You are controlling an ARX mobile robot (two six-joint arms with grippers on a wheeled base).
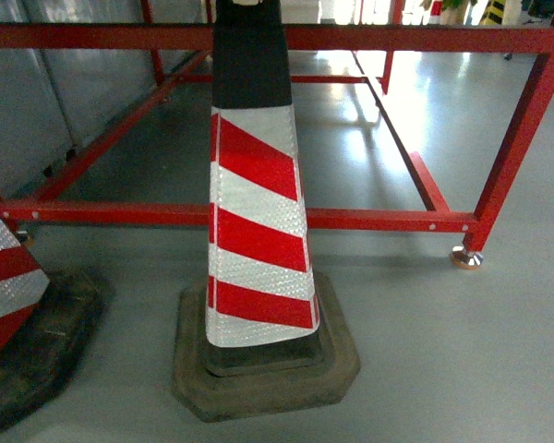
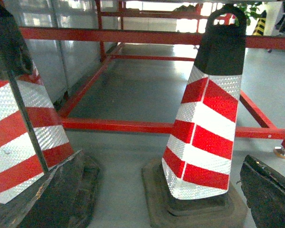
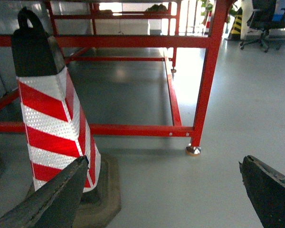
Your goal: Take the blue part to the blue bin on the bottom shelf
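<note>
The blue part, the blue bin and the bottom shelf are all out of view. In the left wrist view my left gripper (image 2: 162, 156) is open, its dark fingers (image 2: 268, 194) spread wide at the lower corners with nothing between them. My right gripper (image 3: 165, 160) is open too, with its fingers (image 3: 270, 190) far apart over bare grey floor. Neither gripper shows in the head view.
A red-and-white striped traffic cone (image 1: 257, 231) on a dark rubber base stands right in front, and a second cone (image 1: 5, 286) is at the left edge. Behind them runs a low red steel frame (image 1: 369, 220) with a footed leg (image 1: 466, 257). An office chair (image 3: 263, 19) stands far right.
</note>
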